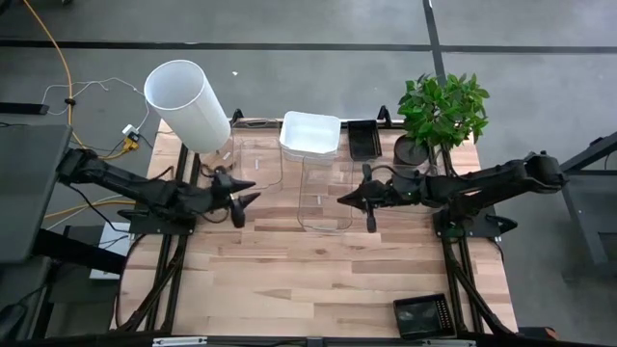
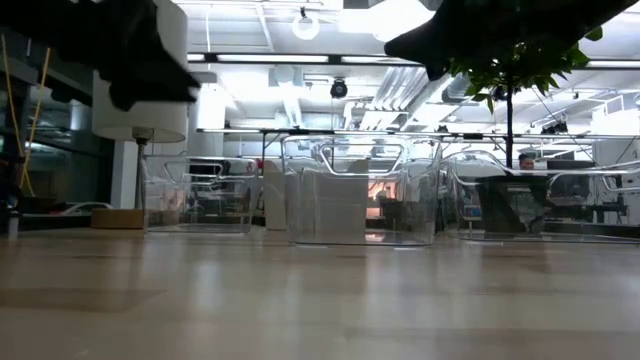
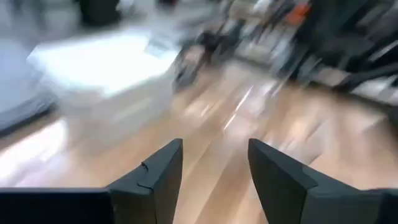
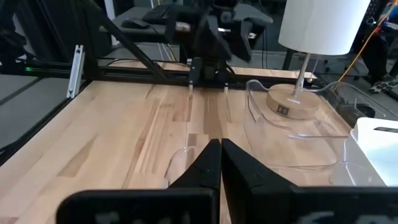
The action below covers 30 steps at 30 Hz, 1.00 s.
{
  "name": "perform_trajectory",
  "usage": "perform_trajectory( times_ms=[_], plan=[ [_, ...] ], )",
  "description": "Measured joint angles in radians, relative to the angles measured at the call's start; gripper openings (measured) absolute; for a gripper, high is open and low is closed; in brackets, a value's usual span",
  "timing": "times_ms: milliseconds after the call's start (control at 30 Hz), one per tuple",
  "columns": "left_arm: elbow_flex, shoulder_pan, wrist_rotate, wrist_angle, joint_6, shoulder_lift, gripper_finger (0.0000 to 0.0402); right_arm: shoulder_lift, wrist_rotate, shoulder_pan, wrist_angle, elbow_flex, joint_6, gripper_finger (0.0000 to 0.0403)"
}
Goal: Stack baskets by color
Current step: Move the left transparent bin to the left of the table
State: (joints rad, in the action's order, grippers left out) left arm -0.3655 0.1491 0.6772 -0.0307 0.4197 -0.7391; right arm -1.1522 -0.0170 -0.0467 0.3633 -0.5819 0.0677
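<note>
A clear basket (image 1: 256, 159) stands at the far left of the table. A second clear basket (image 1: 325, 198) stands in the middle, and a white basket (image 1: 310, 134) is at its far end. A third clear basket (image 2: 545, 200) stands by the plant. One black basket (image 1: 363, 140) lies at the far edge and another (image 1: 424, 316) at the near right corner. My left gripper (image 1: 246, 198) is open and hangs above the table, left of the middle clear basket. My right gripper (image 1: 345, 198) is shut and hangs above that basket's right rim.
A big white cylinder (image 1: 189, 104) on a stand rises at the far left corner. A potted green plant (image 1: 439, 116) stands at the far right. Bare wood stretches across the near half of the table (image 1: 308, 280).
</note>
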Motion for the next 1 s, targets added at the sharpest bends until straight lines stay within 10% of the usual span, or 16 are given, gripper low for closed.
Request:
perform_trajectory(
  times_ms=[333,1000],
  plan=[
    [-0.149,-0.155,0.01,-0.336,0.199,-0.237,0.001,0.0,-0.01,0.0,0.0,0.0,-0.007,0.0],
    [-0.31,-0.367,-0.25,-0.449,0.103,-0.52,0.0,-0.001,-0.009,0.0,-0.045,0.0,-0.027,0.0]
  ],
)
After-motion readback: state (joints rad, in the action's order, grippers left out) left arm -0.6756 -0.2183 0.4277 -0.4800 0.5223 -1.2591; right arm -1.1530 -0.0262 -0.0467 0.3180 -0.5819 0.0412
